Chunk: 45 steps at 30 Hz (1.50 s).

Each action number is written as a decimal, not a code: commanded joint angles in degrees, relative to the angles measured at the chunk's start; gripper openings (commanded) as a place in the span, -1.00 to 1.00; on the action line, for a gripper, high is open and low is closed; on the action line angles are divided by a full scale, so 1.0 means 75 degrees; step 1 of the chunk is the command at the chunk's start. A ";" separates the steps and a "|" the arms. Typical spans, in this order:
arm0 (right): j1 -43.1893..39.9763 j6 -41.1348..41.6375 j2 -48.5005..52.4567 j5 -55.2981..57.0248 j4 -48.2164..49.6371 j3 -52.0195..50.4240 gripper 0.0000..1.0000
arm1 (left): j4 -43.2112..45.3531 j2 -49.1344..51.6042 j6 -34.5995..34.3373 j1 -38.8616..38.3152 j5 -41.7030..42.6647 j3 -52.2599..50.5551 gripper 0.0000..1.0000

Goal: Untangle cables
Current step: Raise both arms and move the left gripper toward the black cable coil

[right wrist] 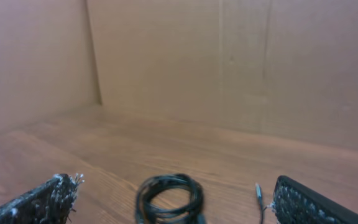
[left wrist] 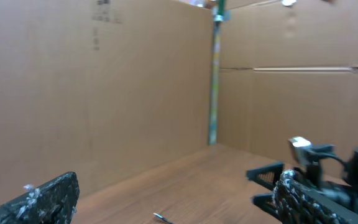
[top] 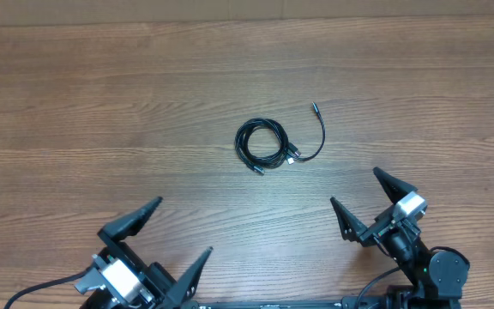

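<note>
From my station, the left gripper, black with rough, speckled finger pads, sits high by the near edge, its jaws spread wide with nothing between them. I judge it is parked clear of the work. Near the middle of the brown wood-grain table lie the thin black cables, wound into a small tight coil. One slack tail curves off to the right and ends in a small plug. The right gripper, likewise gaping and empty, faces the coil from well back, probably drawing away.
</note>
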 commanded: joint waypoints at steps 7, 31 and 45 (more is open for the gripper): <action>0.0026 -0.0985 0.0213 0.1014 -0.2145 0.3200 0.99 | -0.0125 0.0125 -0.0851 0.0035 -0.1588 0.0452 0.99; 0.0026 -0.0099 0.2454 0.3832 -0.8620 0.8524 1.00 | -0.7933 0.5251 -0.0749 0.0035 -0.5015 0.7417 1.00; 0.0026 -0.0099 0.2454 0.2025 -0.8341 0.8606 0.99 | -0.7912 0.5289 -0.0772 0.0035 -0.4249 0.7414 0.99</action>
